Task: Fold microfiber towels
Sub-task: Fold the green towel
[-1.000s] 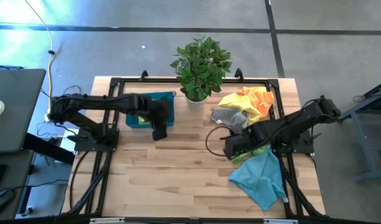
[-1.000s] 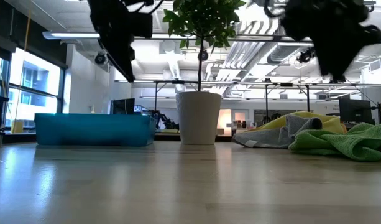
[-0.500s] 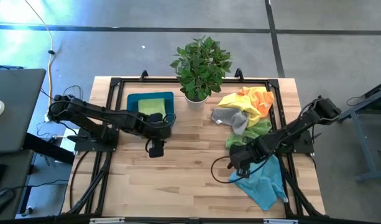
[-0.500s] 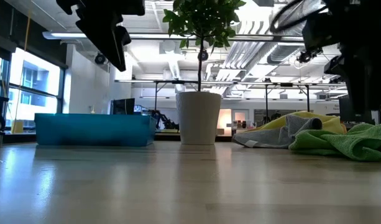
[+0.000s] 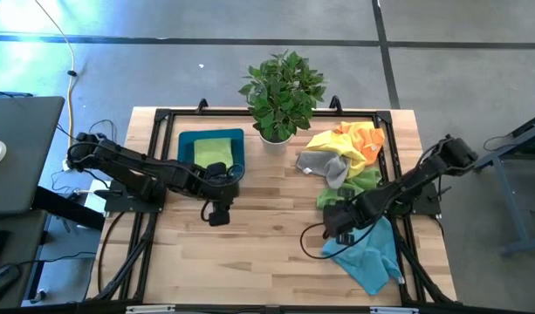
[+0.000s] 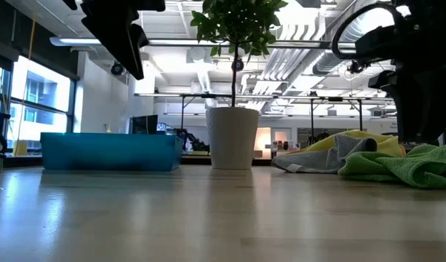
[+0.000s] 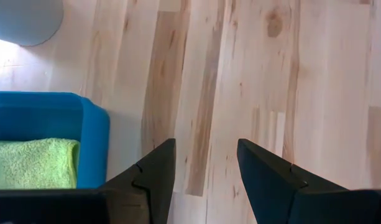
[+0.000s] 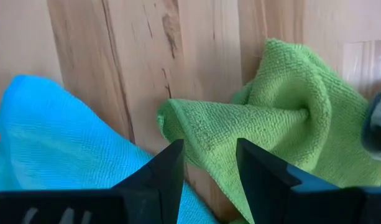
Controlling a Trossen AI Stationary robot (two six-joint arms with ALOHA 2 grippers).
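Note:
A heap of microfiber towels lies at the table's right: orange and yellow [image 5: 359, 139], grey [image 5: 326, 166], lime green [image 5: 359, 183] and, nearer the front, a spread teal-blue one [image 5: 369, 253]. Another lime green towel [image 5: 213, 150] lies folded in the blue tray [image 5: 187, 139]. My right gripper [image 5: 337, 229] hangs open, pointing down over the wood where a fold of the green towel [image 8: 271, 118] meets the teal-blue towel [image 8: 59, 137]. My left gripper [image 5: 217, 212] is open over bare wood, just in front of the tray's near right corner [image 7: 94, 134].
A potted plant [image 5: 280, 87] in a white pot [image 6: 233, 137] stands at the far middle. A black frame [image 5: 154, 157] runs round the tabletop. Bare wood [image 5: 267, 235] lies between the two grippers. A laptop [image 5: 14, 153] sits off the table's left side.
My left gripper has swung from over the tray toward the table's near edge, uncovering the folded green towel. My right gripper has sunk and gone toward the near edge, rolling about its own axis, to the edge of the green and teal-blue towels. Both stay open.

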